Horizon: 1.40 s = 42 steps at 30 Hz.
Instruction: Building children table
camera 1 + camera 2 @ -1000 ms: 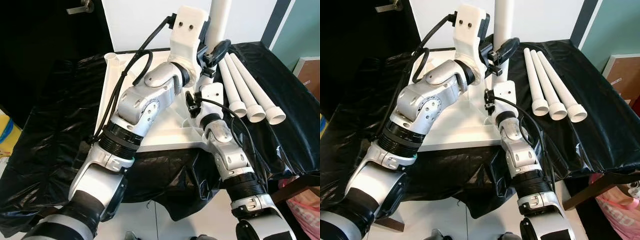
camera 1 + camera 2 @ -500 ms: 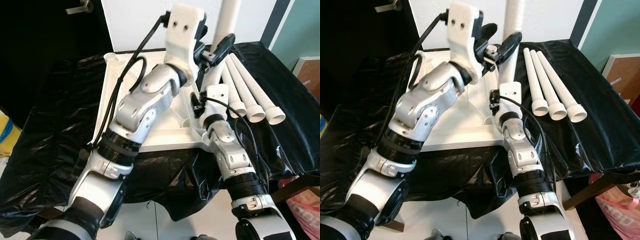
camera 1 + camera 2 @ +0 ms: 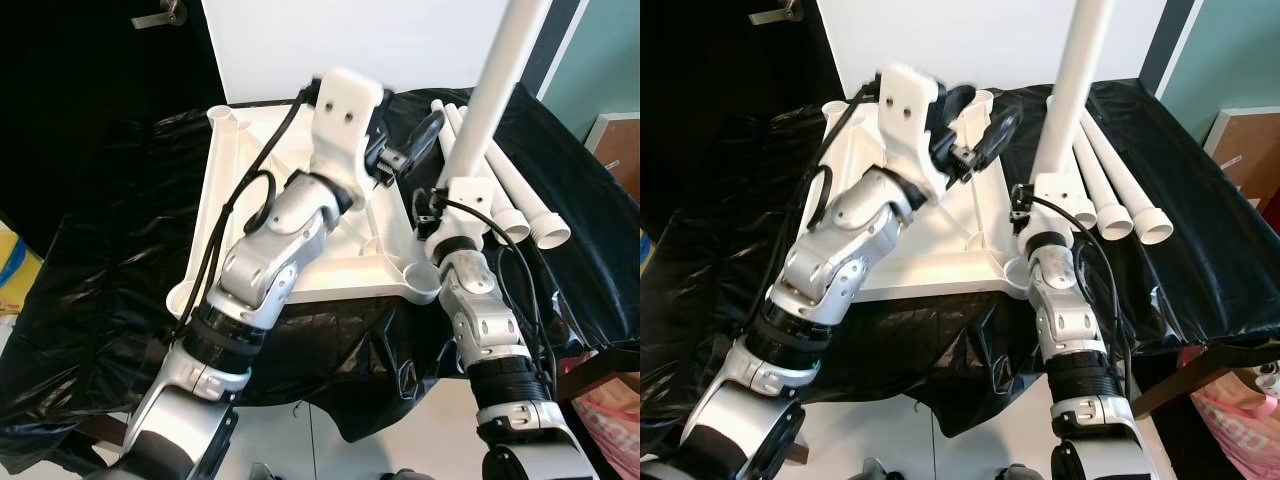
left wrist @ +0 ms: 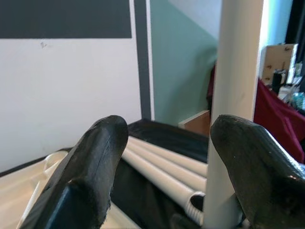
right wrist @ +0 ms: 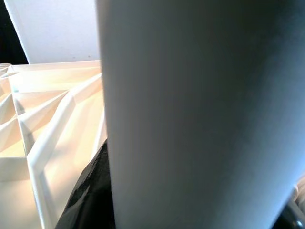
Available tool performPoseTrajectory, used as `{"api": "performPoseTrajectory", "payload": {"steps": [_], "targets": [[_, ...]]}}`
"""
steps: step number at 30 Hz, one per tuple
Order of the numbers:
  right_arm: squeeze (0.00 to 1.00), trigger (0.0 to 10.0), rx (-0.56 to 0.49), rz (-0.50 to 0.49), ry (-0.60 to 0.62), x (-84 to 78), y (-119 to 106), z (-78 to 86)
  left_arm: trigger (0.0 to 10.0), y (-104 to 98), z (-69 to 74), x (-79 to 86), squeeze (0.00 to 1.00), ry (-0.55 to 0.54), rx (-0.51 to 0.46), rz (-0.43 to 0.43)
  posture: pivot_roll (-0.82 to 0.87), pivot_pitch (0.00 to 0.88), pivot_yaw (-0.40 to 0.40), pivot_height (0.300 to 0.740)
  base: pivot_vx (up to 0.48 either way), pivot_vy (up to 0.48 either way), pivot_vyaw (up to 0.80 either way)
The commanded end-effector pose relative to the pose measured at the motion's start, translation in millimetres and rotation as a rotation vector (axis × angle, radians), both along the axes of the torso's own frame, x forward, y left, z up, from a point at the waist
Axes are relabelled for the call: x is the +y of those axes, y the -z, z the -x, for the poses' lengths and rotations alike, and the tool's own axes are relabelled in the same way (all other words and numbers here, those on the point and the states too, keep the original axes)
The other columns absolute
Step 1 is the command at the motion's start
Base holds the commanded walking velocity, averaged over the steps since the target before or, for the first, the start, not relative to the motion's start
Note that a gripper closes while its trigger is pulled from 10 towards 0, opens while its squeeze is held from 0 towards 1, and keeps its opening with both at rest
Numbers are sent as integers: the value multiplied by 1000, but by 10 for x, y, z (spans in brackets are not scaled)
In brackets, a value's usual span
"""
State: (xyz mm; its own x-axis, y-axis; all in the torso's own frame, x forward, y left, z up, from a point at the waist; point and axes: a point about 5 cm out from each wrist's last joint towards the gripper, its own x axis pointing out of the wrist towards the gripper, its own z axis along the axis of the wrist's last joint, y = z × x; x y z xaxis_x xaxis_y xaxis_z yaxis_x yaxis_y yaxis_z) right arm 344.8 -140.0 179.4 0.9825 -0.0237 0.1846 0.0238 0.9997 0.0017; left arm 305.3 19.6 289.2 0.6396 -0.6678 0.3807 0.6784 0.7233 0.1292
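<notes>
Right gripper (image 3: 1048,185): closed around one white leg (image 3: 1077,75), held near its lower end. The leg stands tilted, its top leaning away from the robot and out past the upper edge of the eye views. In the right wrist view the leg (image 5: 200,114) is pressed up against the camera, with the ribbed underside of the tabletop (image 5: 43,124) beside it.

Left gripper (image 3: 405,150): fingers spread wide, holding nothing, raised over the tabletop's far right part, just left of the held leg. In the left wrist view the leg stands partly behind the right-hand finger, with a gap between them.

Tabletop (image 3: 225,215): white, lying upside down, ribs up, under the left arm. A round corner socket (image 3: 425,282) sits just below the right gripper.

Three more legs (image 3: 510,190) lie side by side to the right of the right gripper, wide ends toward the robot.

All rest on a table under a black sheet (image 3: 100,290).
</notes>
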Motion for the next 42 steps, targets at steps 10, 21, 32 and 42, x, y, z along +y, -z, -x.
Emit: {"api": "performPoseTrajectory", "payload": {"steps": [10, 21, 32, 42], "targets": [[0, 10000, -55, -12, -31, -33, -19, 97, 10000, 297, 115, 57, 0, 77, 9, -63, -131, 75, 36, 740, 0, 0, 0], [0, 10000, -64, -12, -58, -65, 6, 161, 10000, 656, 239, 104, 0, 130, 85, -155, -121, 90, 33, 740, 0, 0, 0], [0, 10000, -66, -18, -80, -33, 23, 184, 10000, 837, 302, 101, 0, 145, 129, -202, -107, 99, 34, 740, 0, 0, 0], [0, 10000, -63, -31, -96, -7, 59, 205, 10000, 922, 358, 116, 0, 156, 150, -233, -54, 99, 34, 740, 0, 0, 0]]}}
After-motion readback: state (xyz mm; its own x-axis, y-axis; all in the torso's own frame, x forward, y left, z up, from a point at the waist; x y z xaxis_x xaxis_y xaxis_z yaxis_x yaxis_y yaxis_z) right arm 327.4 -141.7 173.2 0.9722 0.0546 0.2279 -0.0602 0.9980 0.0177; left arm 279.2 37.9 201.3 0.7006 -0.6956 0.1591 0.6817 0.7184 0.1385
